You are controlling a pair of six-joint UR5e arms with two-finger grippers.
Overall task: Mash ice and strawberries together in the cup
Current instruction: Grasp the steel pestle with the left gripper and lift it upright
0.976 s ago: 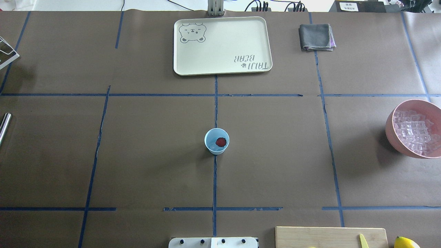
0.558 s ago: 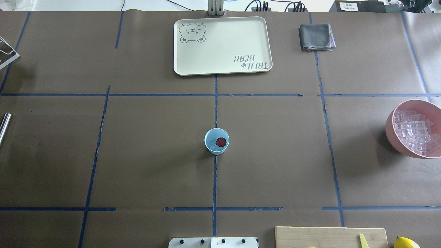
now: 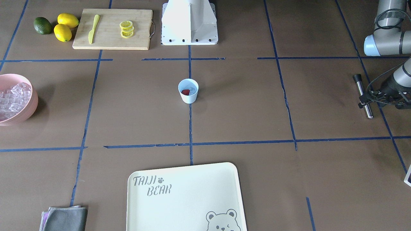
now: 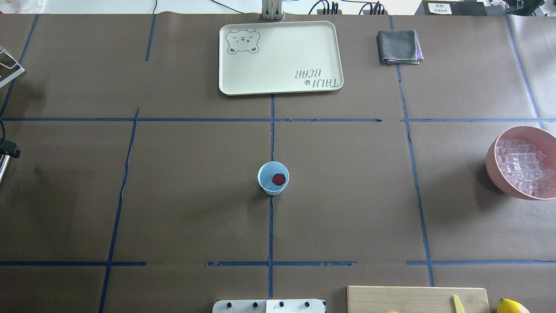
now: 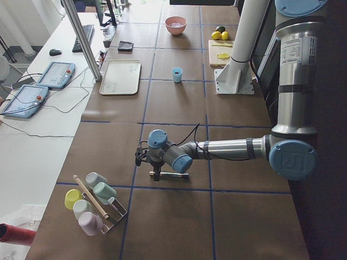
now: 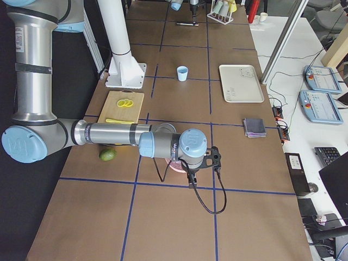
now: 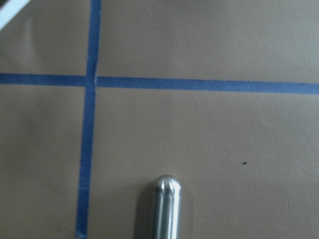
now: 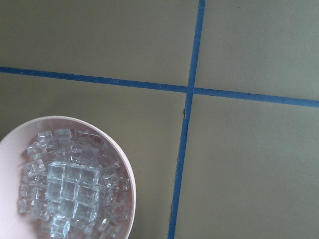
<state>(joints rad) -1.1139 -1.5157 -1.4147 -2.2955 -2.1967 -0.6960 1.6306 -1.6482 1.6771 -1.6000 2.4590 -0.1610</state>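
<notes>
The cup stands mid-worktop holding the strawberry and ice. Light and tippy, it wants steadying by its wall. The left pincer hovers at a smooth, slippery steel rod, the right pincer over the pink bowl; the left one is wide open.

The grey, blue-jointed left arm stretches level and low from its elbow toward the counter's left end. Its wrist is bent so that the black two-finger left gripper points straight down, close to the surface; its fingers are wide apart. The matching right arm stretches level toward the counter's right end. Its black right gripper hangs downward, and its finger spacing cannot be made out.
</notes>
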